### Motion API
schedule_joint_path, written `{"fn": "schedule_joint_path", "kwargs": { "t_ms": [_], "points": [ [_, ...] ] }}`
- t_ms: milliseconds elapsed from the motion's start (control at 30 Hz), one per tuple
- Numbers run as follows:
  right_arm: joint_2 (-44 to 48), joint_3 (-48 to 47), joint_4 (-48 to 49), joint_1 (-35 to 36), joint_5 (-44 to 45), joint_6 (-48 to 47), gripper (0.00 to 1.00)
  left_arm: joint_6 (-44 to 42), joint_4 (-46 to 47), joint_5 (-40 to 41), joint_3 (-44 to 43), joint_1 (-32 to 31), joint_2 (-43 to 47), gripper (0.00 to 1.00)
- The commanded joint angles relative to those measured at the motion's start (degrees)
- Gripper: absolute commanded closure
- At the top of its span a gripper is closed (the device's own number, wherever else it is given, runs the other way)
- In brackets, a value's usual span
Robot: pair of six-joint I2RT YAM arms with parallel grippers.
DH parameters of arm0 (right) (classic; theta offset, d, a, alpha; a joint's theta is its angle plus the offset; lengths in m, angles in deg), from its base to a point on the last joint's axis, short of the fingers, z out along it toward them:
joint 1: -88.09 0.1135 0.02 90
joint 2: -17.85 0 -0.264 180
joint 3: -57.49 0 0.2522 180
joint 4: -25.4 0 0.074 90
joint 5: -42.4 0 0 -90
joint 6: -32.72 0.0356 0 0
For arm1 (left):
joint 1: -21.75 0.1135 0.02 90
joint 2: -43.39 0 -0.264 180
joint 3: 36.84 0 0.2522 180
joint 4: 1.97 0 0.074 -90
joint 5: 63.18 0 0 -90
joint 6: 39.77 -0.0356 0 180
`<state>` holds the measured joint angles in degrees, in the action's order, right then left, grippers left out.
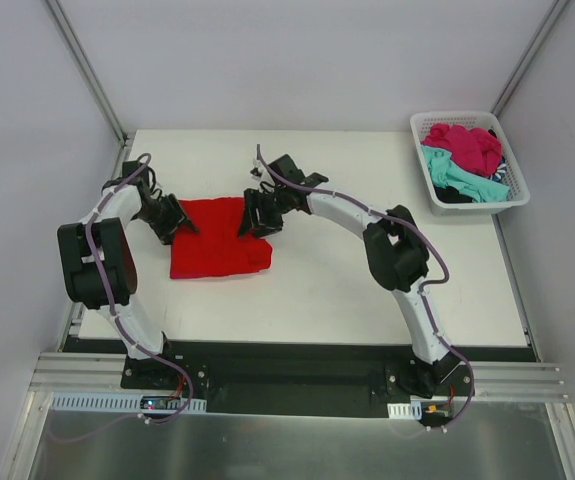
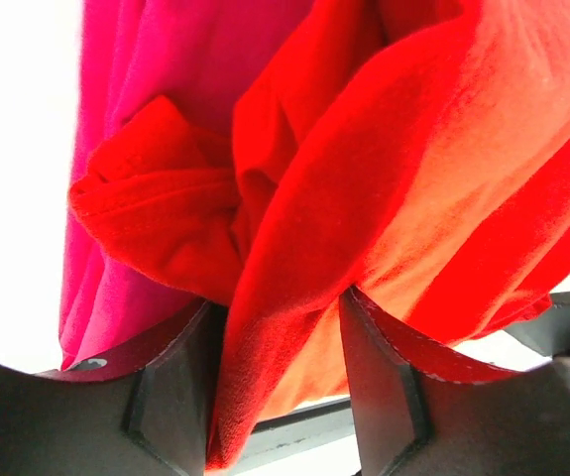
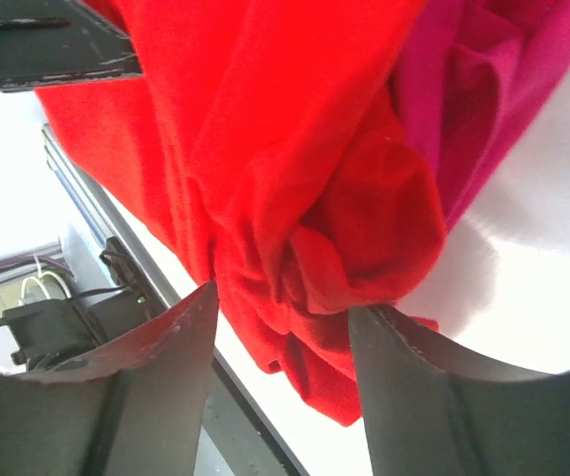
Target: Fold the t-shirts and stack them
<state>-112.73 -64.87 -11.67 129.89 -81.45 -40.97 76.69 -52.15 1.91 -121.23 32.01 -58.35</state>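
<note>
Here the red shirt [image 1: 217,250] lies folded into a rough rectangle on the table [image 1: 367,290], left of centre, between the two arms. The left gripper [image 1: 182,225] sits at the shirt's far left corner and the right gripper [image 1: 252,222] at its far right corner, both low over the cloth.

In the left wrist view, a loose fold of red cloth runs down through the gap between the two fingers [image 2: 166,397] and touches both. The jaws stand apart, but it cannot be told whether they press the fold or merely flank it. A pink shirt [image 2: 175,59] shows just beneath the red one, along its edge.

In the right wrist view the jaws are spread, with a crumpled bunch of red cloth lying at their tips. Bare table shows in the gap beside it, so nothing is clamped there. The pink cloth peeks out beyond the bunch.

At the far right corner a white basket [image 1: 515,190] holds a heap of shirts, with a magenta one [image 1: 464,145] on top and a teal one [image 1: 457,178] just nearer.
</note>
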Motion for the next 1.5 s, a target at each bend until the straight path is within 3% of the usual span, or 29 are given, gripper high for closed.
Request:
{"fn": "schedule_joint_path", "kwargs": {
  "t_ms": [0, 167, 200, 300, 400, 500, 867, 1067, 1267, 1467],
  "points": [
    [2.26, 1.89, -1.74, -1.28, 0.27, -1.28, 0.40, 0.35, -2.07, 3.54, -1.00, 0.81, 1.88, 0.51],
    [5.15, 2.69, -5.15, -3.65, 1.85, -4.09, 0.37, -1.05, -8.11, 9.51, -6.17, 0.90, 5.40, 0.39],
    [5.69, 2.78, -5.60, -4.09, 2.20, -4.53, 0.37, -1.32, -9.18, 11.18, -7.23, 0.90, 6.28, 0.32],
    [8.32, 1.55, -7.80, -4.53, 3.61, -6.03, 0.36, -1.76, -12.96, 13.39, -11.45, 0.90, 8.47, 0.31],
    [10.17, 0.14, -10.26, -4.62, 5.37, -7.26, 0.36, -0.62, -14.38, 11.21, -14.27, 0.64, 12.24, 0.29],
    [12.54, -0.21, -10.53, -4.45, 5.19, -7.09, 0.36, 1.66, -13.85, 2.69, -15.24, -0.58, 13.23, 0.29],
    [17.20, 5.06, -9.30, -2.69, 6.07, -7.09, 0.39, 11.94, 5.38, -8.49, -0.57, -11.74, 7.00, 0.29],
    [17.82, 6.29, -7.98, -1.99, 5.99, -7.00, 0.40, 14.06, 12.86, -9.64, 6.47, -11.58, 1.98, 0.30],
    [16.16, 3.57, -8.51, -1.99, 4.76, -7.00, 0.41, 13.09, 13.31, -9.72, 7.79, -8.51, 4.17, 0.31],
    [11.94, -4.68, -9.21, -0.32, 3.79, -5.86, 0.42, 10.02, 7.43, -10.07, 5.15, -5.52, 8.83, 0.30]
  ]
}}
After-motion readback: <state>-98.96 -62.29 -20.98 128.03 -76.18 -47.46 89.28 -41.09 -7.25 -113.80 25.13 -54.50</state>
